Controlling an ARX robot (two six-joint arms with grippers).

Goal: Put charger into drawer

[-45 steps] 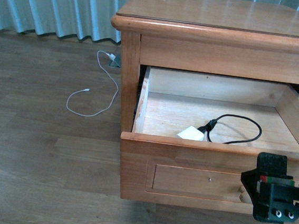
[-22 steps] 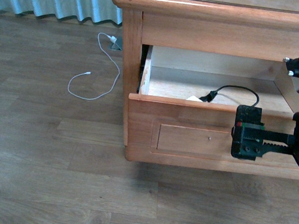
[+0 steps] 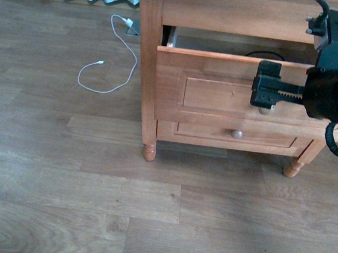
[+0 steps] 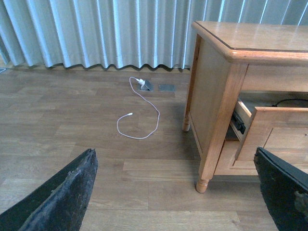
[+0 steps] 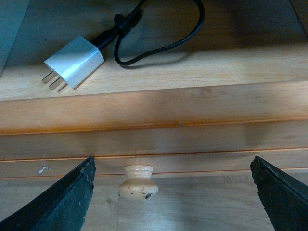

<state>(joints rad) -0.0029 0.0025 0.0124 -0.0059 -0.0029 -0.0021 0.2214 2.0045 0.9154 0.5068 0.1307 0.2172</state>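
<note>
Charger [image 5: 74, 61]: laid inside drawer [image 5: 154, 103]
Knob [image 5: 137, 181]: centred between right gripper [image 5: 173, 192] fingers, nearer than left
Fingers: both grippers spread, empty

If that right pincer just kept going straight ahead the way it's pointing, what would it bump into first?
Most likely the round knob on the drawer front: it sits between the open fingers of the right pincer. The charger lies inside, beyond. Depth is uncertain.

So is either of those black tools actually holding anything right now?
No. The right tool is open in front of the drawer's knob; the charger lies inside the drawer.
</note>
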